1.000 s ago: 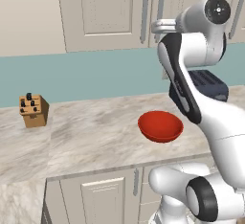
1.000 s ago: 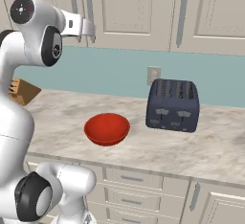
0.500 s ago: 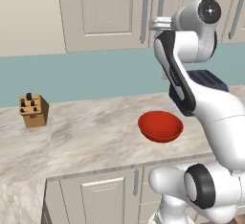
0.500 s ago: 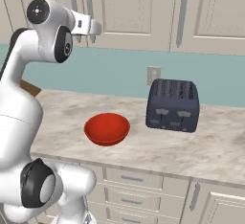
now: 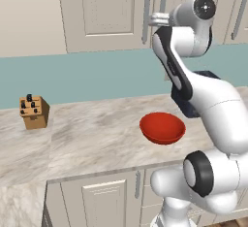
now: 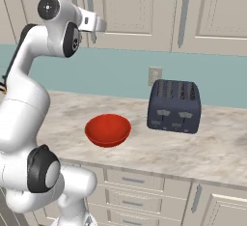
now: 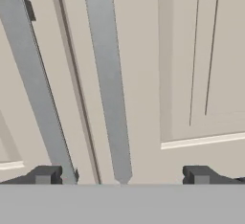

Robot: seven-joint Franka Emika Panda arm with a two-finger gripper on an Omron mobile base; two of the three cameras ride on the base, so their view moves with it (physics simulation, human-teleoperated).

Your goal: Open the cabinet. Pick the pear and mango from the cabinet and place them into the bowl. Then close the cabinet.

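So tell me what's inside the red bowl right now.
Nothing: the red bowl sits empty on the counter. The pear and mango cannot be seen; the cabinet doors are shut, hiding whatever is inside.

The white arm has pushed its two-finger gripper (image 7: 122,175) further forward, right up to the long grey bar handles (image 7: 107,82) at the seam of the cream wall cabinet (image 5: 104,12). The wrist has swung in from a second ago, and the arm's upper joint has shifted with it.
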